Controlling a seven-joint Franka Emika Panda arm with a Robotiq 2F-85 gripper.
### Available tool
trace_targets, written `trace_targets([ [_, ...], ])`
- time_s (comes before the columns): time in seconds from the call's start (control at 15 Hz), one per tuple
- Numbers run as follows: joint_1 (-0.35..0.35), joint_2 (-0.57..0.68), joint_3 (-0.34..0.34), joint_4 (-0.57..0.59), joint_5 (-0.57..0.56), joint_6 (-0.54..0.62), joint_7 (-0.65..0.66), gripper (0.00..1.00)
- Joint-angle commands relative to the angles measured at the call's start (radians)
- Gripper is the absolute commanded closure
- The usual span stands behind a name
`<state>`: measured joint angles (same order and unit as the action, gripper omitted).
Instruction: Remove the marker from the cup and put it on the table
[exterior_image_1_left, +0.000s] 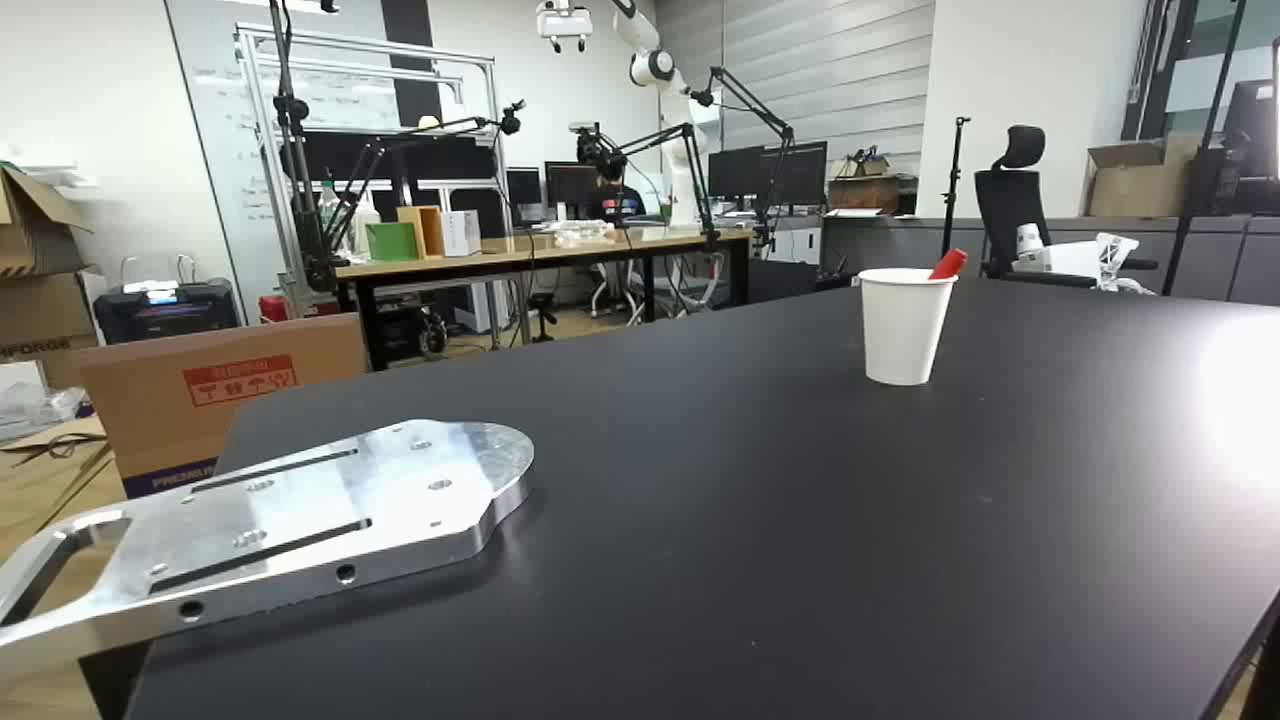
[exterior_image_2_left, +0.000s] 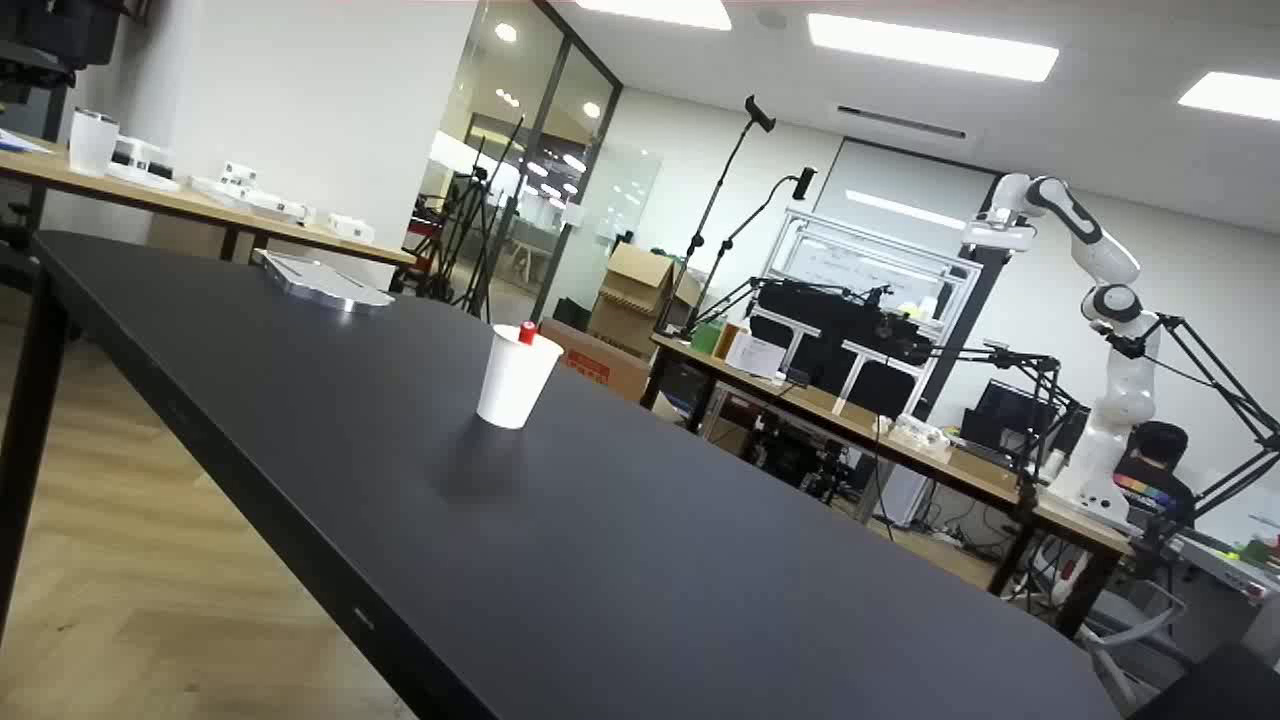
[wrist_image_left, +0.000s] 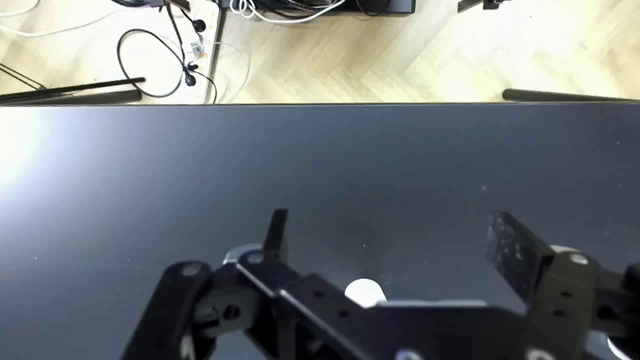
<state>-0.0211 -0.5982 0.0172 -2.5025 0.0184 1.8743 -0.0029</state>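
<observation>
The white paper cup (exterior_image_1_left: 903, 330) stands upright on the black table (exterior_image_1_left: 700, 580). The cup also shows in an exterior view (exterior_image_2_left: 517, 382). The marker (exterior_image_1_left: 948, 264) leans inside the cup with only its red end above the rim; the rest is hidden. Its red end also shows in an exterior view (exterior_image_2_left: 527, 332). In the wrist view my gripper (wrist_image_left: 390, 216) is open and empty, its fingers wide apart above the table. A white part of the cup (wrist_image_left: 365, 292) shows past the gripper body, which hides the rest. The marker is hidden there. The gripper is out of both exterior views.
A silver metal plate (exterior_image_1_left: 350, 500) lies near a table end and also shows in an exterior view (exterior_image_2_left: 325, 282). The table's straight edge (wrist_image_left: 320, 104) crosses the wrist view, with floor and cables beyond it. A cardboard box (exterior_image_1_left: 230, 390) stands beside the table.
</observation>
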Motion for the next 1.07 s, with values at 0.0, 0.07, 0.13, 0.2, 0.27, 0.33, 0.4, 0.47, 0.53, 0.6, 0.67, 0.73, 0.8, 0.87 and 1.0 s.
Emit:
trace_targets([
  [0.0, 0.008, 0.001, -0.007, 0.002, -0.004, -0.002, 0.003, 0.0],
  [0.07, 0.008, 0.001, -0.007, 0.002, -0.004, -0.002, 0.003, 0.0],
  [0.13, 0.008, 0.001, -0.007, 0.002, -0.004, -0.002, 0.003, 0.0],
  [0.2, 0.008, 0.001, -0.007, 0.002, -0.004, -0.002, 0.003, 0.0],
  [0.27, 0.008, 0.001, -0.007, 0.002, -0.004, -0.002, 0.003, 0.0],
  [0.33, 0.008, 0.001, -0.007, 0.002, -0.004, -0.002, 0.003, 0.0],
  [0.4, 0.008, 0.001, -0.007, 0.002, -0.004, -0.002, 0.003, 0.0],
  [0.47, 0.008, 0.001, -0.007, 0.002, -0.004, -0.002, 0.003, 0.0],
  [0.53, 0.008, 0.001, -0.007, 0.002, -0.004, -0.002, 0.003, 0.0],
  [0.6, 0.008, 0.001, -0.007, 0.002, -0.004, -0.002, 0.003, 0.0],
  [0.67, 0.008, 0.001, -0.007, 0.002, -0.004, -0.002, 0.003, 0.0],
  [0.73, 0.008, 0.001, -0.007, 0.002, -0.004, -0.002, 0.003, 0.0],
  [0.8, 0.008, 0.001, -0.007, 0.002, -0.004, -0.002, 0.003, 0.0],
  [0.87, 0.008, 0.001, -0.007, 0.002, -0.004, -0.002, 0.003, 0.0],
  [1.0, 0.0, 0.03, -0.015, 0.017, -0.019, 0.035, -0.012, 0.0],
])
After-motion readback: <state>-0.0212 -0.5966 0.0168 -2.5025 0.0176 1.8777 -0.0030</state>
